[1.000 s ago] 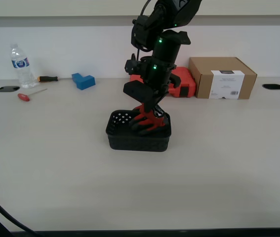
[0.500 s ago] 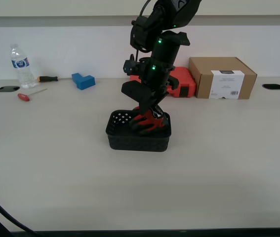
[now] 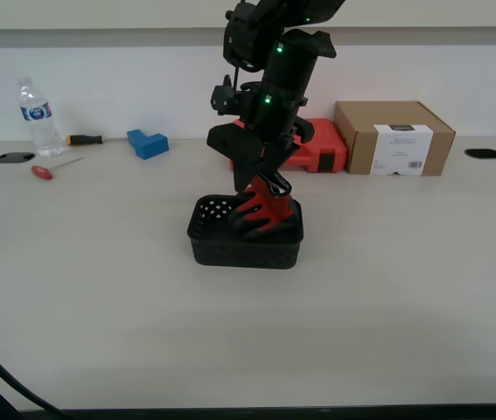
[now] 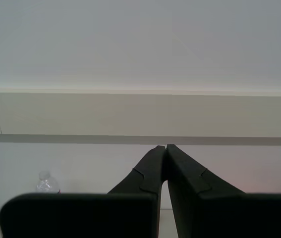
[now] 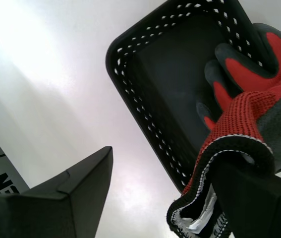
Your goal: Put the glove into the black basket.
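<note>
Exterior view: glove (image 3: 265,213) draped over black basket (image 3: 246,248) rim; first hand (image 3: 261,179) spread; second hand (image 4: 165,166) pressed together.

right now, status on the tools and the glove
my first tool open above the black basket. my second tool shut, empty, pointed at the wall. glove partly in basket, cuff draped on my first tool. nothing in the way.

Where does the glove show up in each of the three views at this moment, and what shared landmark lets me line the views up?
Exterior view: the glove sits centre frame, draped over the black basket, its fingers inside.
First wrist view: the glove hangs cuff-up against one open finger of my first gripper.
Second wrist view: not in it; only my second gripper, shut, and the wall.
Shared landmark: the black basket's perforated rim.
</note>
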